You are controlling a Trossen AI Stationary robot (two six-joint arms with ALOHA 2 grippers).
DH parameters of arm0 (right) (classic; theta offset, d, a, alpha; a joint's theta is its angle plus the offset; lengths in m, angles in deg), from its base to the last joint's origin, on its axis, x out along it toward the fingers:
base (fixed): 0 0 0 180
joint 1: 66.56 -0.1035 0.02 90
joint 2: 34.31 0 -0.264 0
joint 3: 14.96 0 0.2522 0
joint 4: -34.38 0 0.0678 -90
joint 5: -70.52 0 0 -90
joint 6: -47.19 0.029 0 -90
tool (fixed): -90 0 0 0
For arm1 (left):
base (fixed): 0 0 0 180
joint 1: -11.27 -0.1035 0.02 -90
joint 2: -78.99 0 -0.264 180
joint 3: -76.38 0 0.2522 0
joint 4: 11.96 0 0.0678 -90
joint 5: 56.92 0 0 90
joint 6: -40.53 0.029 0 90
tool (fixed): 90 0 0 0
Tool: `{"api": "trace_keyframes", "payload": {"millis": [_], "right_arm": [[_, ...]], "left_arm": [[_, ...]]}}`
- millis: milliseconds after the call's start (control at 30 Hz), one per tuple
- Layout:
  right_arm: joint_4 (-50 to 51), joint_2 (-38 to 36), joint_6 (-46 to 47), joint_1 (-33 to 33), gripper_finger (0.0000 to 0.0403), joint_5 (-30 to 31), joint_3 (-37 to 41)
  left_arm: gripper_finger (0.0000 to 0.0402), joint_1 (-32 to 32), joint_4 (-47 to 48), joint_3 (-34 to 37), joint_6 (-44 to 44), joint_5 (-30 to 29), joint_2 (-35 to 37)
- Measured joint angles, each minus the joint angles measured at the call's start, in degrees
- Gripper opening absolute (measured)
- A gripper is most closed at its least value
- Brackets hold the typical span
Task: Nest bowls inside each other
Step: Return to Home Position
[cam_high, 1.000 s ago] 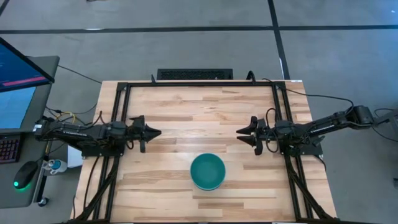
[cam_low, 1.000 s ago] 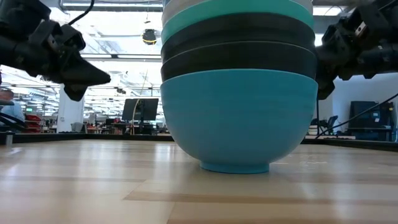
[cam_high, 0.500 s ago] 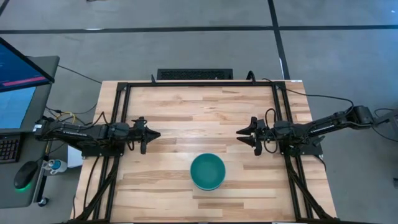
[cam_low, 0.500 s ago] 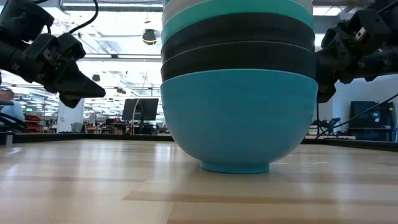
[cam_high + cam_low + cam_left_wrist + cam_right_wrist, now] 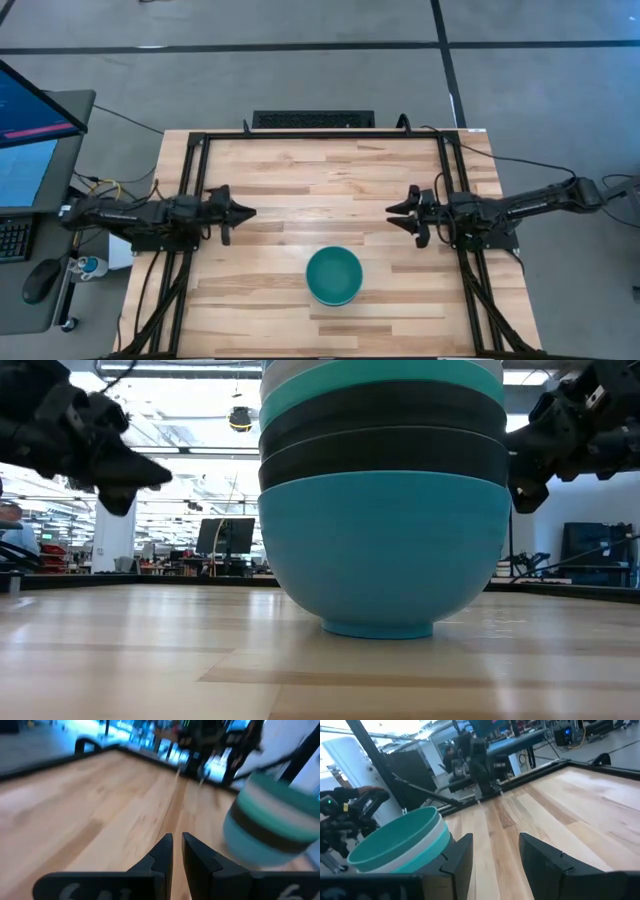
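Right arm [image 5: 500,210] farther back; six nested bowls [image 5: 334,276]

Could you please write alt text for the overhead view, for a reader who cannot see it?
A stack of nested bowls, a teal green one on top, stands on a pale wooden table. Two dark robot arms reach in from the sides, the left pincer shut and the right pincer open, both empty and clear of the stack.

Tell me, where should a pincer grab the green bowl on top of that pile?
Probably by its rim, coming straight down from above. The green bowl sits open side up and sunk into the white bowl, so only its thin lip stands free: one finger inside, one outside.
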Motion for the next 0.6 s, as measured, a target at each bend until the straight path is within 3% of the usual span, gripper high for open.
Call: {"api": "trace_keyframes", "payload": {"millis": [233, 600], "right_arm": [[8.10, -8.54, 0.00, -0.01, 0.0182, 0.00, 0.00], [16.67, -21.69, 0.00, 0.00, 0.0182, 0.00, 0.00]], "left_arm": [[0.0031, -0.01, -0.03, 0.01, 0.00, 0.00, 9.12], [0.0031, -0.01, -0.02, 0.02, 0.02, 0.00, 13.35]]}}
